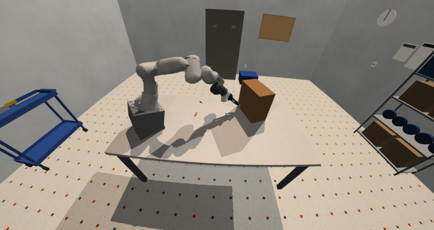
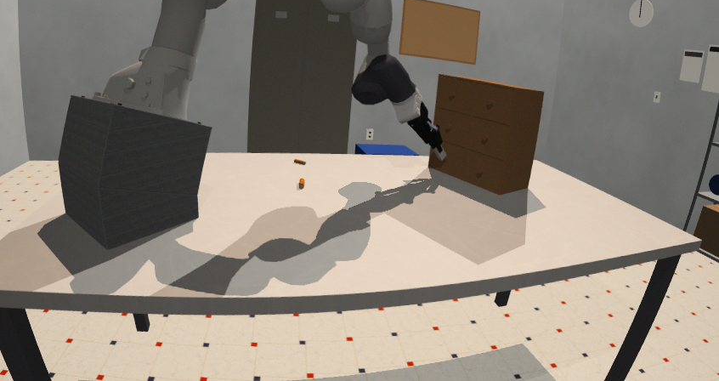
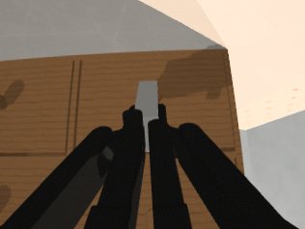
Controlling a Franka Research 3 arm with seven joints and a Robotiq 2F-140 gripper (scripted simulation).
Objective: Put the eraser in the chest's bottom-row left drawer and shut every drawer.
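The brown wooden chest [image 1: 258, 107] [image 2: 523, 147] stands upright, and its drawers look shut. My gripper [image 1: 238, 104] [image 2: 441, 155] [image 3: 149, 95] is shut, with nothing seen between its grey fingertips. The tips are at or just in front of the left drawer of the bottom row [image 2: 458, 166] [image 3: 203, 110]; contact cannot be told. That drawer's knob is hidden behind the fingers. The wrist view shows the chest front upside down, with its bottom edge towards the top. No eraser can be made out; whether it is inside the chest cannot be seen.
Two small orange-and-dark pieces lie on the table between the arm's base and the chest: one farther back [image 1: 200, 101] [image 2: 299, 162], one nearer the front [image 1: 195, 113] [image 2: 301, 183]. The dark base block [image 1: 146, 123] [image 2: 145, 177] stands at the left.
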